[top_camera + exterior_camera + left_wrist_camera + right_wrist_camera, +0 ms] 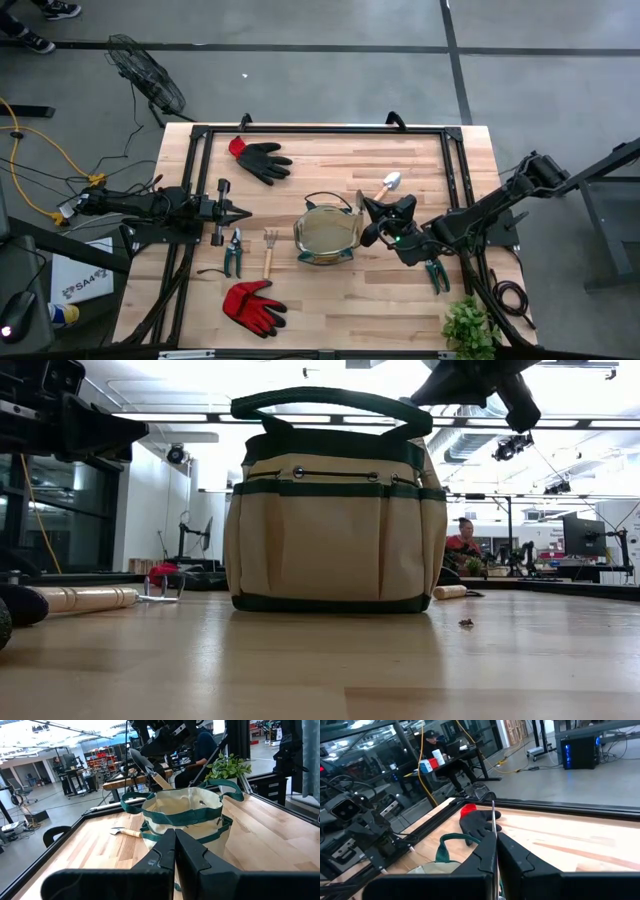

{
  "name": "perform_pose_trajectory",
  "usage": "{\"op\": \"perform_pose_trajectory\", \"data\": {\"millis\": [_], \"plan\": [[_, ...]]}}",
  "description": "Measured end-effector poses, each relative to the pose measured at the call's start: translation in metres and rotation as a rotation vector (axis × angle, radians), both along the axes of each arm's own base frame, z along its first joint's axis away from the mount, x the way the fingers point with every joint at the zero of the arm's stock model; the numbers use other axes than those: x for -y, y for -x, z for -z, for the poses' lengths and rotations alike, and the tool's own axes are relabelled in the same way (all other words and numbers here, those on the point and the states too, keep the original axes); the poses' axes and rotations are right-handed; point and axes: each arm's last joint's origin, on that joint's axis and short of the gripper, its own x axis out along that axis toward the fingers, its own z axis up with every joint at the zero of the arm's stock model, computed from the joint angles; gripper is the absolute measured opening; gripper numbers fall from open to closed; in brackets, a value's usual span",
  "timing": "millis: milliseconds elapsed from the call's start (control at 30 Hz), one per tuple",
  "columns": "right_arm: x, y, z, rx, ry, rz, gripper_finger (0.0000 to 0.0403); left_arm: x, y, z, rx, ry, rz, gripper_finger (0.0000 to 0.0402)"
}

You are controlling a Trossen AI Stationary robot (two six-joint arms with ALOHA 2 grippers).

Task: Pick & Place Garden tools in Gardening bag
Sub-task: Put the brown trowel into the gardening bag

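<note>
The small round fabric gardening bag (330, 545), tan with a dark green rim and thin green loop handles, stands upright and open-mouthed near the middle of the pale wooden tabletop (340, 300). Right at the bag's rim, on the side away from the left arm, the right claw (370, 215) is clenched on a wooden-handled trowel (159, 779), held tilted in the air with its blade above the bag's edge and not yet inside. Just beyond that side of the bag, a second wooden-handled silver trowel (389, 184) lies flat on the wood, near the bag but not touching it. On the bag's opposite side, a wooden-handled garden fork (269, 252) lies close by, and a pair of green-handled pruners (232, 252) rests just past the fork. The left claw (238, 212) hovers a little farther out on that same side, aimed at the bag, its two dark fingers pressed together with nothing between them. A black glove with a red cuff (262, 160) lies well away from the bag toward the back edge, and a mostly red glove (255, 305) lies toward the front edge. Another pair of green-handled pruners (437, 272) sits beyond the bag under the right arm, and a leafy green plant (470, 325) stands farther off at the front corner on that side.
</note>
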Motion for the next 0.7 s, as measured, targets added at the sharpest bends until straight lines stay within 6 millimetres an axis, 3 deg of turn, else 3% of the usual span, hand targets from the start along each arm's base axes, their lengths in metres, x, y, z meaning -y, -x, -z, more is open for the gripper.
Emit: {"op": "perform_pose_trajectory", "data": {"millis": [700], "plan": [[-0.003, -0.013, 0.020, -0.038, -0.017, -0.030, 0.0004, 0.000, 0.000, 0.000, 0.000, 0.000, 0.004, 0.0000]]}}
